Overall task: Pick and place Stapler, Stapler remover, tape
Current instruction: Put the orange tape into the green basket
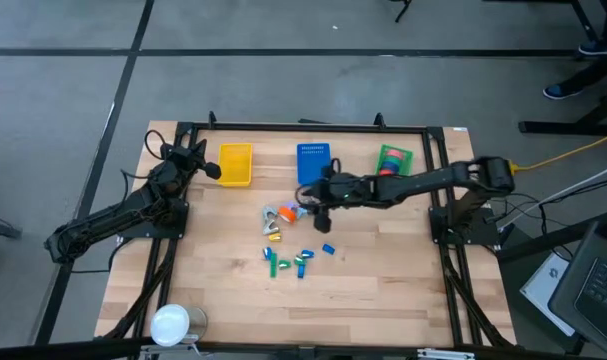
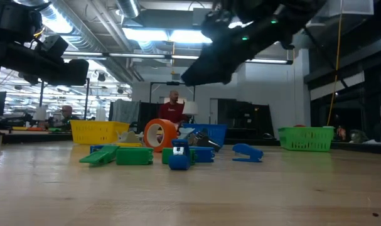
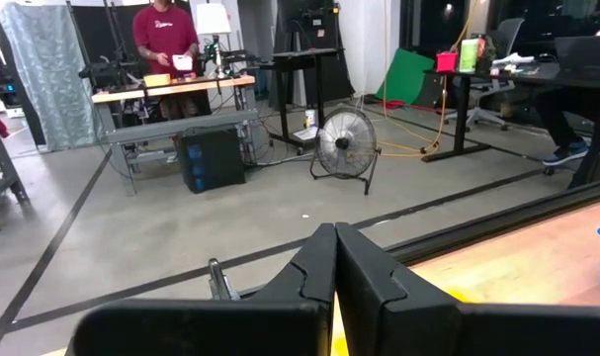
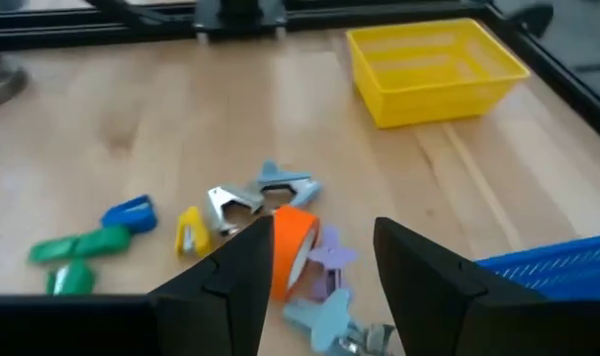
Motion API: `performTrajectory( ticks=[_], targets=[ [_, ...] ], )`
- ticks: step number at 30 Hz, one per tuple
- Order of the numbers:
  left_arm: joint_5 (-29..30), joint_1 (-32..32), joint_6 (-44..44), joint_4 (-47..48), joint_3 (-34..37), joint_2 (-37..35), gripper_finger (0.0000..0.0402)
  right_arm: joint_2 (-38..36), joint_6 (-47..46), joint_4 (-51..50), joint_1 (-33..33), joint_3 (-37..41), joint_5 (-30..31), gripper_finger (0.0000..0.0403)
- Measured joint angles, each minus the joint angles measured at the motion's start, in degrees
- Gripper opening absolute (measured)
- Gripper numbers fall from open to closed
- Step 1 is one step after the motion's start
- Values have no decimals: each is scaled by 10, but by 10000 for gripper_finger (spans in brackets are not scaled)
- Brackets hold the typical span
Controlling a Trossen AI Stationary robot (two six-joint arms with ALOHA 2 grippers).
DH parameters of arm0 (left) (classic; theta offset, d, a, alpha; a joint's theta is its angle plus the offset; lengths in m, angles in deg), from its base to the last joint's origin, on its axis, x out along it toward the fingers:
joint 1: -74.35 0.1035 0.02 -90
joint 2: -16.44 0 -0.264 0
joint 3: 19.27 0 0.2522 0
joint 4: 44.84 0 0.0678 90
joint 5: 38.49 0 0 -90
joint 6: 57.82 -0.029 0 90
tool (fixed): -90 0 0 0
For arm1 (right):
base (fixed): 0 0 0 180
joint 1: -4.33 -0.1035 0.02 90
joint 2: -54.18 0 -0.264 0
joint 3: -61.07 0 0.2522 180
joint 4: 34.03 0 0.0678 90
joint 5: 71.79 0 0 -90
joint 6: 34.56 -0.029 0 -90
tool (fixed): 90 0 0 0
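My right gripper hangs open above a small pile at the table's middle, well clear of it in the low view. An orange tape roll stands on edge in the pile, just below and beside one finger. Around it lie blue-grey, purple and yellow stapler removers. Green staplers and blue staplers lie flat nearer the near edge. More tape rolls sit in the green basket. My left gripper waits shut beside the yellow basket.
Along the far edge stand a yellow basket, a blue basket and the green basket. A white cup-like object sits at the near left corner. Bare wood lies on the near right side. A person stands in the room beyond.
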State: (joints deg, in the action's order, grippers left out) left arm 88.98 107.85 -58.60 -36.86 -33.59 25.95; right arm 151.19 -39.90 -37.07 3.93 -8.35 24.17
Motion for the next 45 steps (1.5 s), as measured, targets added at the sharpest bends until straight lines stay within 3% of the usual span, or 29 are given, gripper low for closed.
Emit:
performTrajectory(
  ticks=[7,18,27,45],
  targets=[
    [0,0,0,0,0,0,1,75,-41,-4,-28,-67,6,179],
    [0,0,0,0,0,0,1,139,-45,-5,-59,-84,121,179],
    [0,0,0,0,0,0,1,154,-79,-3,-59,-84,142,179],
    [0,0,0,0,0,0,1,160,-101,0,-59,-83,124,179]
  ],
)
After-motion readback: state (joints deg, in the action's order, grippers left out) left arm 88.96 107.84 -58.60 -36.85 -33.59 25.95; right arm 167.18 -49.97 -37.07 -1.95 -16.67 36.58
